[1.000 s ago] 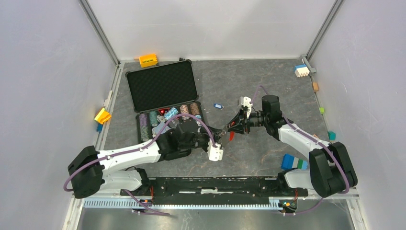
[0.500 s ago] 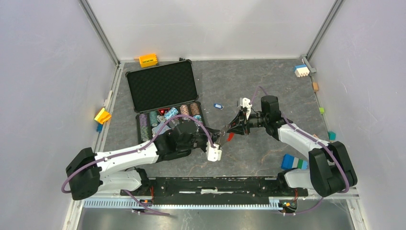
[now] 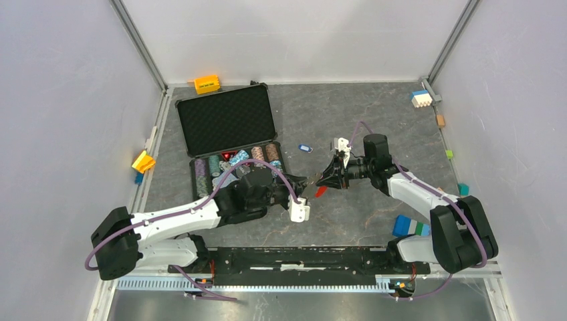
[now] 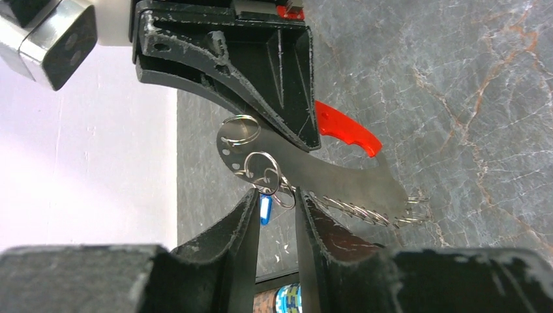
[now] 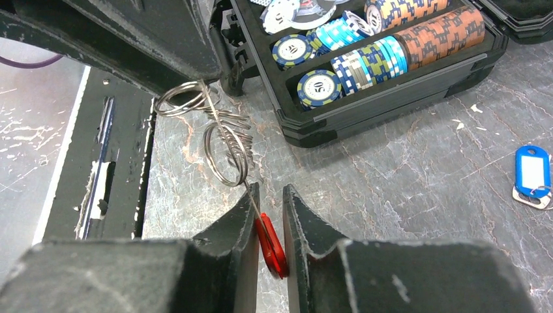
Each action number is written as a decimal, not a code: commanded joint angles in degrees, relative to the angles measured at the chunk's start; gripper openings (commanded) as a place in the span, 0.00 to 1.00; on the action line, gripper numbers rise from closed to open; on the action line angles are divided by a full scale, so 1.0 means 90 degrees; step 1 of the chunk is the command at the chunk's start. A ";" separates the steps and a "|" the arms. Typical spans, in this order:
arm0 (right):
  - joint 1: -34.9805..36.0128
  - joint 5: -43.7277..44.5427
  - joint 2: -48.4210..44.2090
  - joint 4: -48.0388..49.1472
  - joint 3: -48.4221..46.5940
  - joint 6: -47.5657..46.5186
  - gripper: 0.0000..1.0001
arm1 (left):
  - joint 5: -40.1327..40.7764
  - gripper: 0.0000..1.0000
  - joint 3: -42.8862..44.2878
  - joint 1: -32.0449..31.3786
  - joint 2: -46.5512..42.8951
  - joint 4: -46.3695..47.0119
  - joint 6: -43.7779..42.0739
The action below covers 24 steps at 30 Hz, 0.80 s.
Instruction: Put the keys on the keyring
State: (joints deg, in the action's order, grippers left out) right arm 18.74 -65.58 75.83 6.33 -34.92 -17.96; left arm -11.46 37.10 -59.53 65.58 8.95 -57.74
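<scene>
The keyring [image 3: 317,188] hangs in the air between my two grippers over the middle of the table. It is a thin metal strip [image 4: 339,173] with several silvery rings [image 5: 225,147] and a red strip [image 5: 270,244]. My right gripper [image 5: 267,189] is shut on the red strip, and its black fingers [image 4: 280,91] show in the left wrist view. My left gripper [image 4: 277,194] is part open at the small rings [image 4: 282,195] at the strip's other end. One key with a blue tag [image 3: 305,148] lies loose on the table [image 5: 531,173] beyond the grippers. It also shows past my left fingertips [image 4: 264,210].
An open black case [image 3: 227,120] with stacks of poker chips [image 5: 378,52] stands just left of the grippers. A blue and green block [image 3: 410,226] lies near the right arm's base. Small blocks [image 3: 207,84] [image 3: 420,99] sit at the far corners, and a yellow one [image 3: 143,161] at the left edge.
Both grippers have drifted slightly left with the keyring between them. The right jaws have narrowed onto the red strip.
</scene>
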 commanded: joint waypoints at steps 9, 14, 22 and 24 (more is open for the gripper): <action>0.0022 0.0046 0.0080 -0.0004 -0.0322 -0.0170 0.00 | -0.0057 0.23 -0.0058 -0.0042 -0.0079 0.0692 0.0280; 0.0024 0.0043 0.0112 -0.0105 -0.0359 -0.0256 0.00 | 0.0035 0.22 -0.0133 -0.0041 -0.0166 0.0705 0.0242; 0.0020 0.0046 0.0130 -0.0207 -0.0397 -0.0378 0.00 | 0.0153 0.09 -0.0182 -0.0041 -0.0236 0.0696 0.0208; 0.0023 0.0037 0.0112 -0.0286 -0.0407 -0.0477 0.00 | 0.0240 0.10 -0.0182 -0.0031 -0.0237 0.0693 0.0209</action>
State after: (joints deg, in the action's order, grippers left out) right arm 18.85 -64.42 76.88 4.29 -35.90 -20.14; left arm -9.58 35.55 -59.66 64.90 12.53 -57.32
